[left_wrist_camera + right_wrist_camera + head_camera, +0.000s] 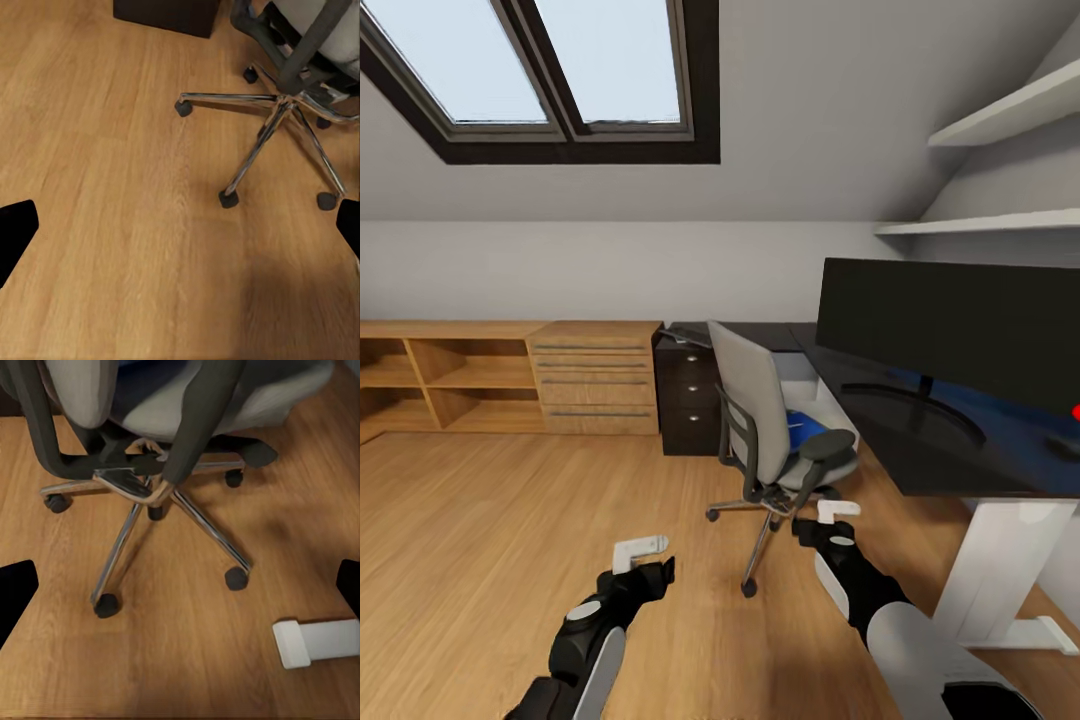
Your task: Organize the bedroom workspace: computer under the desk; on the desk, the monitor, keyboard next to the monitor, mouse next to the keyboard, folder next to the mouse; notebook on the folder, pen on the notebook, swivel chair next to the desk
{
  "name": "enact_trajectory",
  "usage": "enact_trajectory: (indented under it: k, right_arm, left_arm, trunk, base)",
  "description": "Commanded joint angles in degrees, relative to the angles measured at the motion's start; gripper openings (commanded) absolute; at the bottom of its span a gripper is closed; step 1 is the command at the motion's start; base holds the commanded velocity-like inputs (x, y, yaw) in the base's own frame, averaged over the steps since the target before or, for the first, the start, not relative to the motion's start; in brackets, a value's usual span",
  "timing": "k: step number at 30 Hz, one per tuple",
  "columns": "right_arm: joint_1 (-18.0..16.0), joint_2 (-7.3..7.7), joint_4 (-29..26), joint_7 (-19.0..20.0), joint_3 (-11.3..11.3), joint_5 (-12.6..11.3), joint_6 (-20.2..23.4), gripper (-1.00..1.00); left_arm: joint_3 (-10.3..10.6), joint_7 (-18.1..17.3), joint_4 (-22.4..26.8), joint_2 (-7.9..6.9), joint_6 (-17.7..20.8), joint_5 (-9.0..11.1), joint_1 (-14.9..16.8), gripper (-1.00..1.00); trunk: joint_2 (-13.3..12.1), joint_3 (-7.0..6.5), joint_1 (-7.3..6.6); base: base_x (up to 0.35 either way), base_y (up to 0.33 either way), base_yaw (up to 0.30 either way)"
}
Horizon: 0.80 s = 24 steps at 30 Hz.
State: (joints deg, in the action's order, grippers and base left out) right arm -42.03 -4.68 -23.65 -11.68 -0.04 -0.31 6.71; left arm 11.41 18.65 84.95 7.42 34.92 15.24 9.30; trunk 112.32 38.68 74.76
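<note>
The grey swivel chair (760,420) stands on the wood floor, half a step from the black desk (920,470), with the blue folder (805,428) on its seat. The wide black monitor (960,330) stands on the desk. A small dark shape at the desk's right end (1065,446) may be the mouse. A slim grey slab on the black cabinet (688,334) looks like the keyboard. My left gripper (645,560) hangs open over bare floor left of the chair's chrome base (289,101). My right gripper (835,518) is open just before the chair base (154,487). Computer, notebook and pen are out of view.
A black drawer cabinet (685,400) and a light wooden drawer unit (595,375) line the back wall. The desk's white leg (1000,570) and its foot (315,641) stand to the right of my right arm. Wall shelves (1000,225) hang above the desk. Open wood floor spreads left.
</note>
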Motion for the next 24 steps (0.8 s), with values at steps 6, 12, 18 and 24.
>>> enact_trajectory:
  k: [6, 12, 18, 24]
  right_arm:
    - [0.77, -0.13, -0.16, -0.02, 0.04, -0.04, 0.16, 1.0]
    - [1.95, -0.15, -0.09, 2.04, -0.02, -0.1, -4.28, 1.0]
    - [2.12, -0.02, -0.13, 2.49, -0.08, -1.58, -5.88, 1.0]
    - [2.21, 0.22, 0.27, 2.38, -0.05, -2.81, -8.62, 1.0]
  left_arm:
    - [0.24, 0.74, 4.43, -0.96, 0.3, 0.49, -2.93, 1.0]
    - [-0.02, 0.77, 5.34, -1.25, 0.48, 0.57, -3.38, 1.0]
    - [-2.04, 0.77, 5.31, -1.19, 0.5, 0.57, -3.41, 1.0]
    - [-2.27, 0.77, 4.89, -1.19, 0.5, 0.47, -3.42, 1.0]
  trunk:
    - [2.44, 1.14, 1.32]
    - [4.85, 2.22, 2.64]
    - [7.26, 3.29, 3.96]
    - [9.66, 4.37, 5.27]
  base:
    - [0.0, 0.0, 0.0]
    - [0.0, 0.0, 0.0]
    - [0.0, 0.0, 0.0]
    - [0.0, 0.0, 0.0]
